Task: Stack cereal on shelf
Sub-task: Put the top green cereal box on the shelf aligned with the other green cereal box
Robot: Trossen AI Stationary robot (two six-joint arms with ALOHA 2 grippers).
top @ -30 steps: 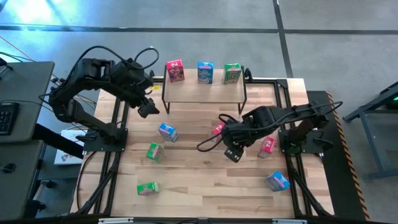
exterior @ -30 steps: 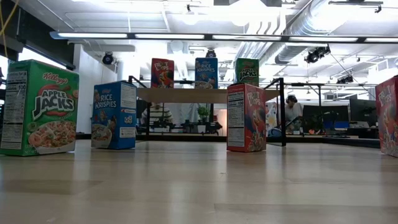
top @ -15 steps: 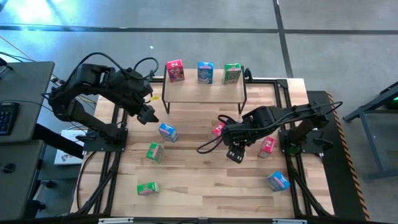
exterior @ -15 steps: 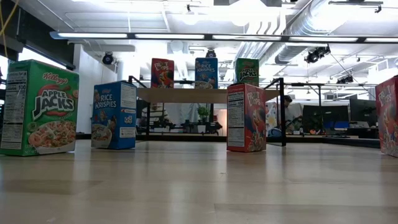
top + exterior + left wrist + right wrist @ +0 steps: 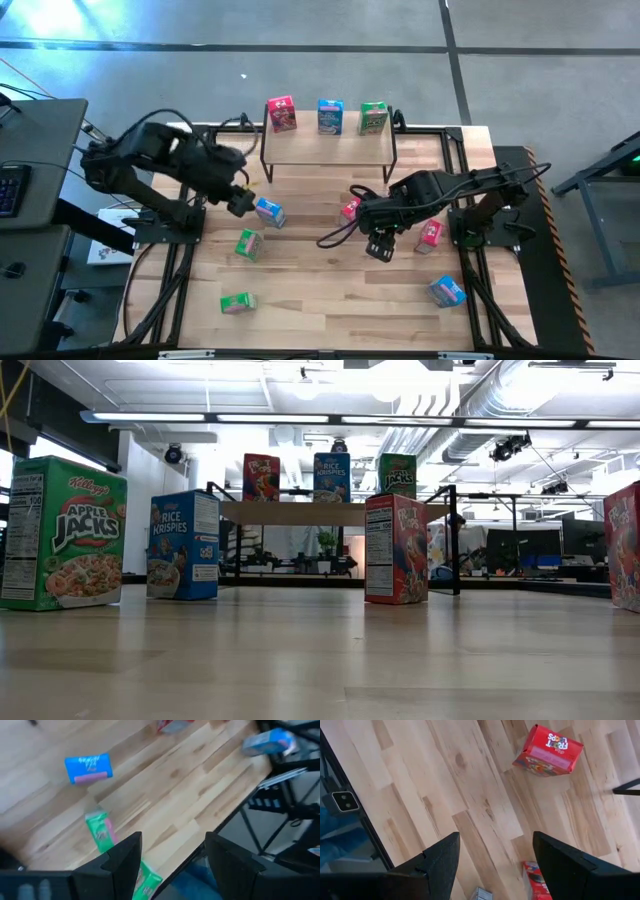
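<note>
Three cereal boxes stand on the shelf [image 5: 328, 146] at upper centre; six are scattered on the table [image 5: 330, 300], with bare wood along its lower edge. Left gripper [image 5: 240, 203], fingers apart and empty, sits just left of a blue box [image 5: 268, 211]. Right gripper [image 5: 379, 247], also apart and empty, is mid-table. Legible labels: Apple Jacks [image 5: 62, 532], Rice Krispies [image 5: 184, 544], Froot Loops [image 5: 548, 752].

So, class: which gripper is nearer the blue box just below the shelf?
Left. The left gripper hangs open right beside the blue box; the right gripper, also open, is across the table.
</note>
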